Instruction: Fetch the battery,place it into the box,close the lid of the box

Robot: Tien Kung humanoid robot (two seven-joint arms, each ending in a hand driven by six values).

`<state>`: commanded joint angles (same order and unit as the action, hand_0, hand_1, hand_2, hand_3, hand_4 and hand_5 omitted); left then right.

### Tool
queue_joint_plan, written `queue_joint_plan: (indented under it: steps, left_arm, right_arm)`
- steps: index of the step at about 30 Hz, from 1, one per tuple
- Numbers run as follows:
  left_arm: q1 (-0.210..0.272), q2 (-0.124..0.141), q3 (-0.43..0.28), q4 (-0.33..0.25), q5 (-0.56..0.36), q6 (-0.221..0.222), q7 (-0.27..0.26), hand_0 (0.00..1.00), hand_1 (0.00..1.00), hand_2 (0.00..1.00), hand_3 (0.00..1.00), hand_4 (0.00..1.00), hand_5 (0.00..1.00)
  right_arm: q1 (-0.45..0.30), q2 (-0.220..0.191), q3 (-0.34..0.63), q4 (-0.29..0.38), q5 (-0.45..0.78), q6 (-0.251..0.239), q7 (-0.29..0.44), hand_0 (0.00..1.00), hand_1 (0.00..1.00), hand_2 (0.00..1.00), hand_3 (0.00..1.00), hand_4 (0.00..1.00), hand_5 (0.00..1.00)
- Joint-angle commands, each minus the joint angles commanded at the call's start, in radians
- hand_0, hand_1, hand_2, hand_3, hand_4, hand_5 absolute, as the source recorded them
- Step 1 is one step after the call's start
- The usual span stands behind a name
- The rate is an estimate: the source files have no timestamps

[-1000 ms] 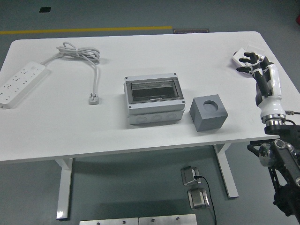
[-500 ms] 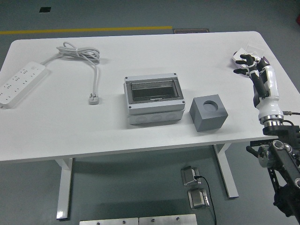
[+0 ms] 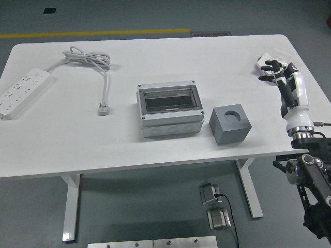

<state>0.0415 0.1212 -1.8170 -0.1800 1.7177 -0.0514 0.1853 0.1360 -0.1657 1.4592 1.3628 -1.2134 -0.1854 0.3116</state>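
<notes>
The right hand (image 3: 273,71) reaches in from the right side of the picture and sits over the far right part of the white table (image 3: 232,57), its dark fingers (image 3: 268,67) bent over a small white object (image 3: 265,61) that lies near the table's right edge. Whether the fingers press on that object or only hover above it cannot be told, and what the object is cannot be made out either; it may be the battery, but the picture is too small to say. The left arm does not appear. In the middle of the table stands the grey box (image 3: 169,110), its clear lid (image 3: 170,100) lying shut and flat on top. Just beside it to the right, apart from it, sits a grey cube (image 3: 230,124) with a round hollow in its top face; this cube lies between the box and the hand's side of the table. Well to the left, a white power strip (image 3: 22,91) lies along the table's left edge, and its white cable (image 3: 88,57) coils at the far side and runs down to a plug (image 3: 104,109) that rests on the bare tabletop left of the box.
</notes>
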Motion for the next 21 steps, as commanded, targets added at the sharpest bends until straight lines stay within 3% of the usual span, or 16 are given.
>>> queue_joint_plan:
  steps: [15,21]
  left_arm:
    - [0.009,-0.001,0.006,0.000,0.002,-0.014,0.025,0.668,0.720,0.726,0.663,0.707,0.210]
    - [0.002,0.005,0.002,0.000,0.008,-0.012,0.007,0.666,0.714,0.723,0.666,0.708,0.208]
  right_arm:
    - [0.065,-0.019,-0.026,0.002,-0.049,0.005,-0.021,0.545,0.458,0.571,0.582,0.904,0.718]
    - [0.073,-0.023,-0.034,-0.002,-0.055,0.006,-0.025,0.549,0.458,0.573,0.587,0.906,0.706]
